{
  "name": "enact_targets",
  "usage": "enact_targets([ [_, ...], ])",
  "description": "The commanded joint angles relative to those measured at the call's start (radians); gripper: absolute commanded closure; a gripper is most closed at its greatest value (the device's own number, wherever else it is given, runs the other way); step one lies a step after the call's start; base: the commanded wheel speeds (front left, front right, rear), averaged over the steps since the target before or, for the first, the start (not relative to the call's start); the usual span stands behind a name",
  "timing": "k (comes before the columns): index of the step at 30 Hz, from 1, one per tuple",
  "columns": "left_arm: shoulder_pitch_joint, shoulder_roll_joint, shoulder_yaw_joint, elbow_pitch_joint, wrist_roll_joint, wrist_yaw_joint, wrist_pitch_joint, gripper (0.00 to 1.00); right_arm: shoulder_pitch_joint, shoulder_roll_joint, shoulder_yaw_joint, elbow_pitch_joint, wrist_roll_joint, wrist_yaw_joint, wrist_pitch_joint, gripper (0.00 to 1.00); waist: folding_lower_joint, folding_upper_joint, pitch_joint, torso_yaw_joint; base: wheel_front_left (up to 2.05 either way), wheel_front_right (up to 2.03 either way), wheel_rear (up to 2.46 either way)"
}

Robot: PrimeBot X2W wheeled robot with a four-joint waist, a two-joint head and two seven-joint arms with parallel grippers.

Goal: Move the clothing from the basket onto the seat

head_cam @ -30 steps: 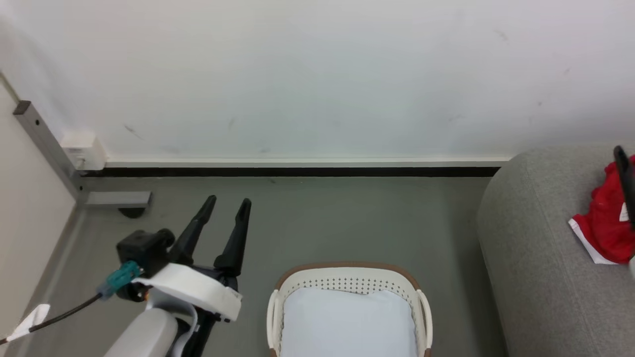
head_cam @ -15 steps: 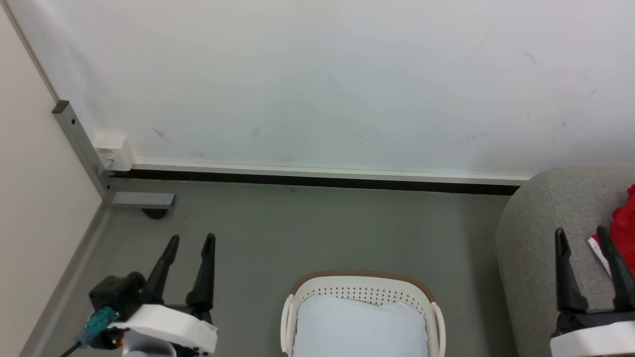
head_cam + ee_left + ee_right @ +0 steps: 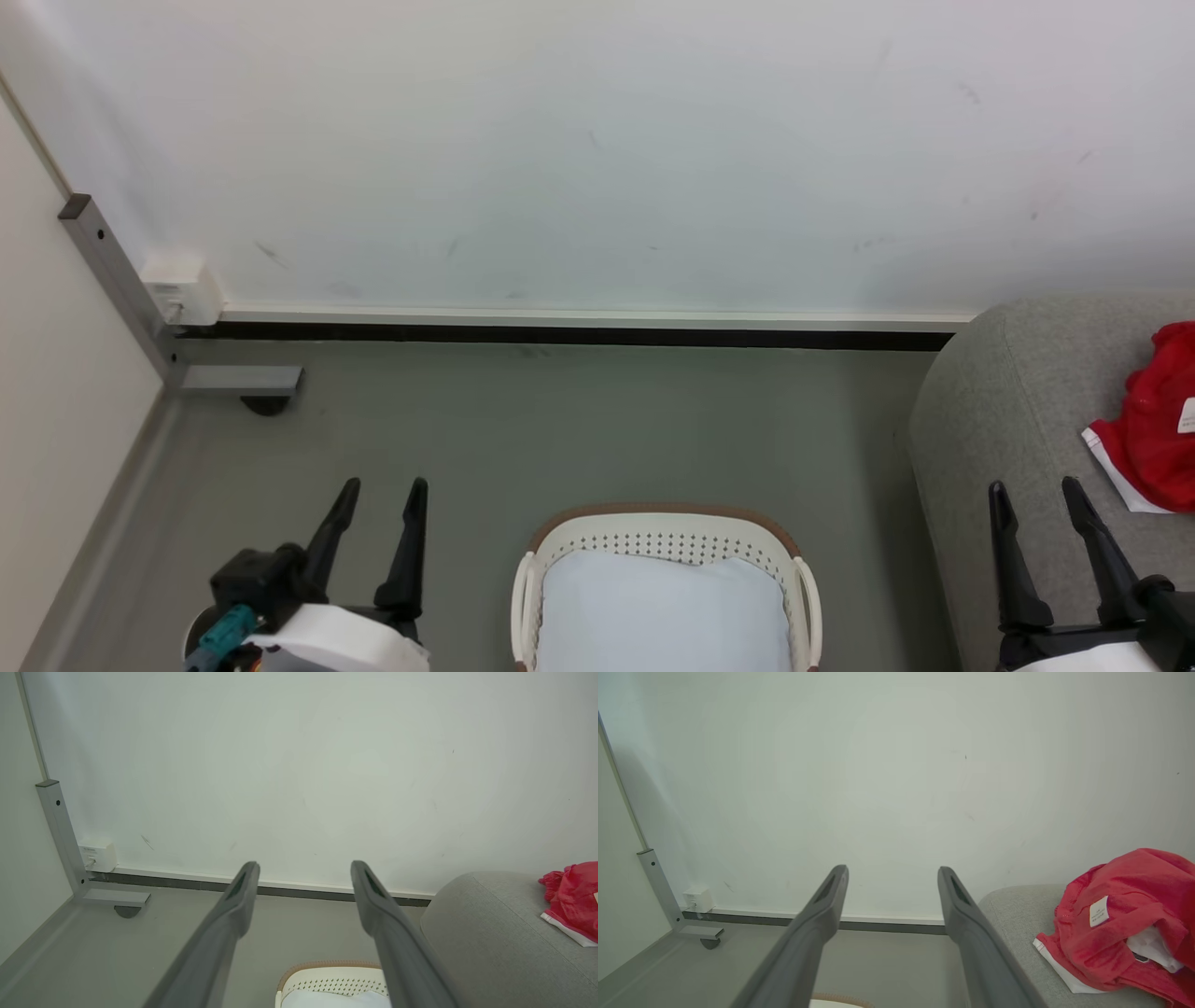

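Note:
The red clothing [image 3: 1153, 425] with white trim lies crumpled on the grey seat [image 3: 1008, 420] at the right; it also shows as a heap [image 3: 1125, 919] in the right wrist view and at the edge [image 3: 572, 900] of the left wrist view. The cream basket [image 3: 663, 537] with a brown rim stands on the floor at bottom centre, with a white cloth lying in it. My left gripper [image 3: 381, 487] is open and empty left of the basket. My right gripper [image 3: 1034, 487] is open and empty over the seat's front, below and left of the clothing.
A white wall with a dark skirting strip [image 3: 560, 334] runs behind. A grey metal post and foot [image 3: 233, 378] with a white socket box [image 3: 182, 289] stand in the left corner. Grey floor [image 3: 597, 429] lies between wall, basket and seat.
My right gripper has drawn back from the clothing, which stays on the seat. My left gripper has drawn back toward the bottom edge. The head camera has shifted.

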Motion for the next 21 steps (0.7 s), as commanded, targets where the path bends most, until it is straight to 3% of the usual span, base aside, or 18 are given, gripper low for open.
enact_targets([
  [1, 0.009, -0.005, 0.012, 0.007, 0.024, -0.008, 0.000, 0.00, 0.015, 0.003, 0.002, 0.001, -0.013, -0.003, -0.003, 0.00, 0.0000, -0.0001, 0.002, -0.004, 0.00, 0.00, 0.00],
  [21, -0.003, -0.038, 0.032, 0.029, 0.054, -0.026, 0.000, 0.00, -0.005, 0.018, 0.011, 0.034, -0.011, -0.003, -0.003, 0.00, 0.0000, -0.0001, 0.004, -0.017, 0.00, 0.00, 0.00],
])
